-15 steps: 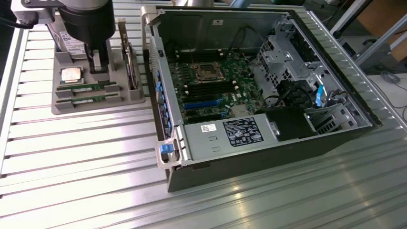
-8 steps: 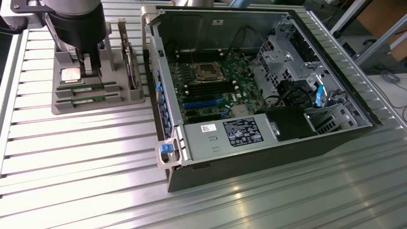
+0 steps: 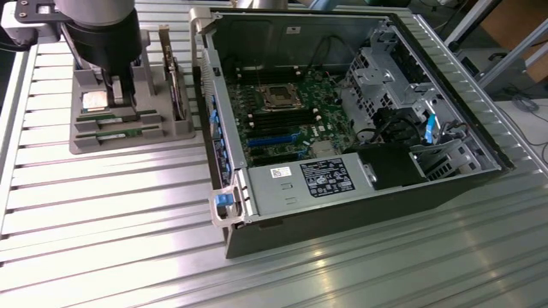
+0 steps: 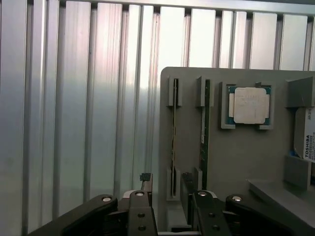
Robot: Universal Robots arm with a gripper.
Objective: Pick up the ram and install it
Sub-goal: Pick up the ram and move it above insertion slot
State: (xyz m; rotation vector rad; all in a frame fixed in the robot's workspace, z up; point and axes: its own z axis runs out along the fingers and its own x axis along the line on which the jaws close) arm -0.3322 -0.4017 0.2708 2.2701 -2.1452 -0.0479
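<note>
Two ram sticks stand on edge in slots of a grey holder (image 4: 231, 162). One ram stick (image 4: 174, 132) lies in line with the gap between my fingers, and the other ram stick (image 4: 204, 128) sits one slot closer to the processor. In the exterior view the ram (image 3: 118, 133) shows as thin green strips in the holder (image 3: 94, 142). My gripper (image 4: 171, 201) (image 3: 126, 96) hangs above the holder, open, with nothing between its fingers and clear of the sticks.
The holder also carries a square silver processor (image 4: 250, 104) (image 3: 92, 101) and a hard drive (image 4: 307, 142) (image 3: 176, 86). The open computer case (image 3: 224, 212) lies at the exterior view's right, with its motherboard (image 3: 283, 135) and power supply (image 3: 299, 183) exposed. Ribbed aluminium table (image 3: 102, 218) lies all around.
</note>
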